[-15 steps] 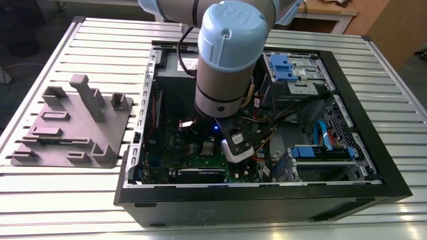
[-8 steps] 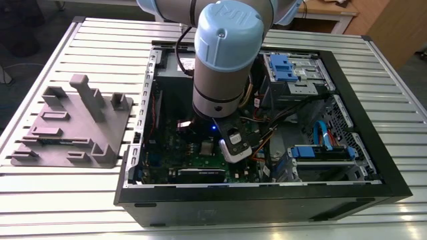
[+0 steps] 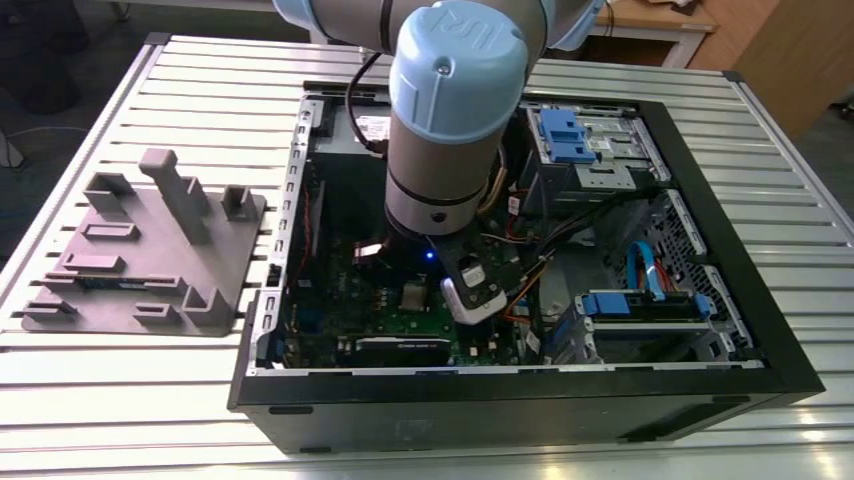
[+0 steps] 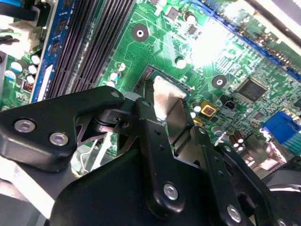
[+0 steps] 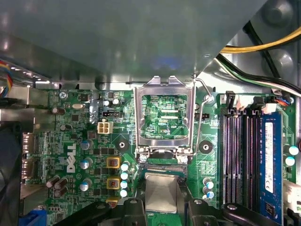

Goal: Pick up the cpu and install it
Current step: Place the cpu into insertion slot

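The cpu (image 5: 161,190), a small square chip with a pale silvery top, sits between my gripper's (image 5: 162,203) black fingers (image 5: 131,208), which are shut on its edges. It hangs just above the green motherboard (image 5: 70,141), over the socket area beside the open metal socket frame (image 5: 164,89), whose hinged bracket is flipped up. In the second wrist view the cpu (image 4: 165,94) shows at the tips of the gripper (image 4: 167,110), right over the dark socket recess (image 4: 146,77). In the exterior view my arm (image 3: 447,150) reaches down into the open computer case (image 3: 747,330).
Black memory slots (image 5: 237,155) and a blue memory stick (image 5: 269,160) lie beside the socket. Yellow and black cables (image 5: 263,44) cross a corner above it. A grey parts fixture (image 3: 147,250) stands on the slatted table (image 3: 120,420) at the exterior view's left. Blue drive brackets (image 3: 574,135) sit on the case's right side.
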